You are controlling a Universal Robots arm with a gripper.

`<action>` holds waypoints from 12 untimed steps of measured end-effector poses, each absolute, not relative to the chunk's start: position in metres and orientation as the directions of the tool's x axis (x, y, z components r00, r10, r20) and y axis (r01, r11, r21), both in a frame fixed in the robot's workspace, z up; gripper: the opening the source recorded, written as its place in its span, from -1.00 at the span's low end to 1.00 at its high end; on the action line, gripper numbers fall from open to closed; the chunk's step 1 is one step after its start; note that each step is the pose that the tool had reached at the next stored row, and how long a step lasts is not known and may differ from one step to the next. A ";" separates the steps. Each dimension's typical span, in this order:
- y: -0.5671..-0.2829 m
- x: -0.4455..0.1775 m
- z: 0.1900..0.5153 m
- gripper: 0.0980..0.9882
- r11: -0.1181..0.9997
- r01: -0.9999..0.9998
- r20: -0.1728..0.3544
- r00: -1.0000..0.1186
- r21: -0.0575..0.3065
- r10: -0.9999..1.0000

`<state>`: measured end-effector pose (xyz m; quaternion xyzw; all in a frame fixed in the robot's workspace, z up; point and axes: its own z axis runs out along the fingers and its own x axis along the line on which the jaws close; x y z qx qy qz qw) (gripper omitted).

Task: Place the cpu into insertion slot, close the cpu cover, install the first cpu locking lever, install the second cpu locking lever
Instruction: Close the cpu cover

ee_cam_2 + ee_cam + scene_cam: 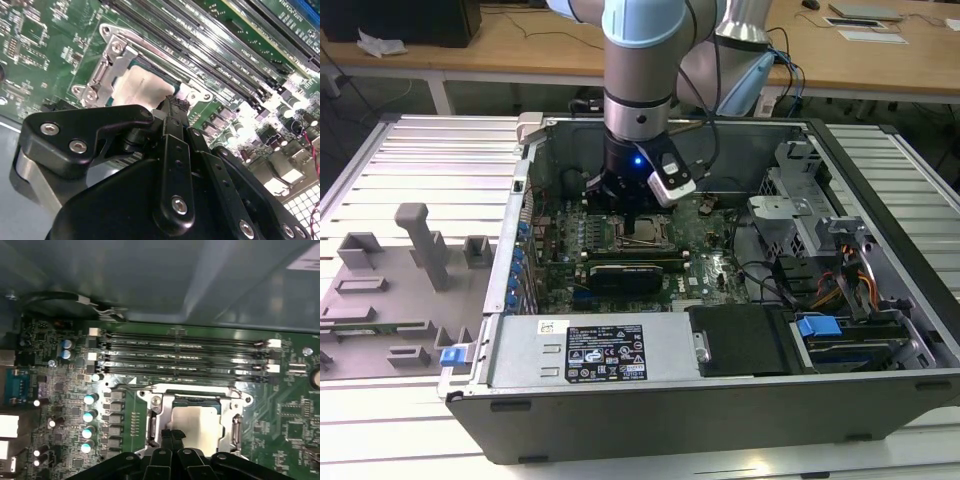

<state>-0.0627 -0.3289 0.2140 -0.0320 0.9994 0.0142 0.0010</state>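
An open grey computer case lies on its side, and the arm reaches straight down into it. On the case's metal box nearest the camera in the exterior view, well away from the gripper, sits a black-and-white label; its print is too small to make out. A grey drive cage stands off to the exterior view's right of the tool.

Under the gripper spreads the green circuit board, dotted with fine white lettering. Just beyond the fingertips run the long black memory slots, and more tiny white print lines them in the second wrist view.

Directly below the tool is the insertion slot, seen as a dark edge inside its silver rim. The cpu cover lies flat over it, framing the chip through its square window. The cpu sits seated in the slot, its pale grey face up and plain.

The gripper has its black fingers drawn together with nothing between them, the tips at the edge of the cpu, close over the cover's frame.
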 end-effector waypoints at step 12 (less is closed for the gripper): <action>-0.325 -0.069 0.207 -0.98 0.992 -0.119 -0.013 -0.993 0.031 -0.119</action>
